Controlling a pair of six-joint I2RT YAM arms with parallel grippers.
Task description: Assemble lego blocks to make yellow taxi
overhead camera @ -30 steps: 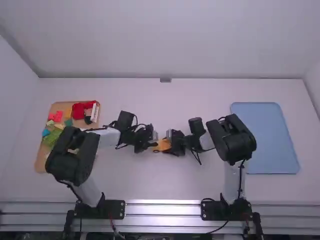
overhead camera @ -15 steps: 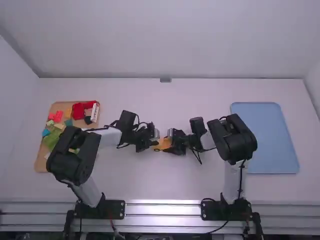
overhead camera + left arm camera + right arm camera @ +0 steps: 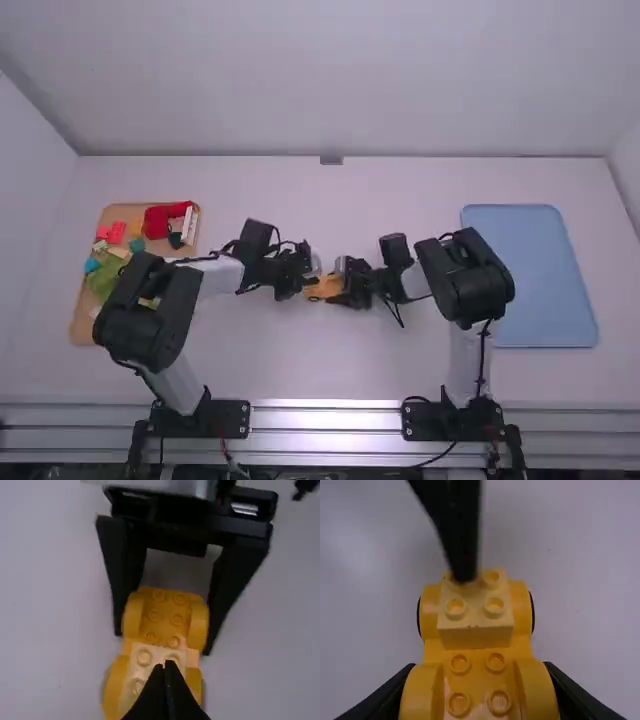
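High view, table's middle: the yellow car base [image 3: 322, 290] lies between the left gripper [image 3: 308, 283], at its nine o'clock, and the right gripper [image 3: 342, 285], at three. The right one's fingers are clamped on its sides; the left one's are together, tips at the pale yellow brick [image 3: 475, 636] on the nine-o'clock end. A brick tray [image 3: 82, 326] lies toward nine, a blue tray [image 3: 530, 280] toward three.
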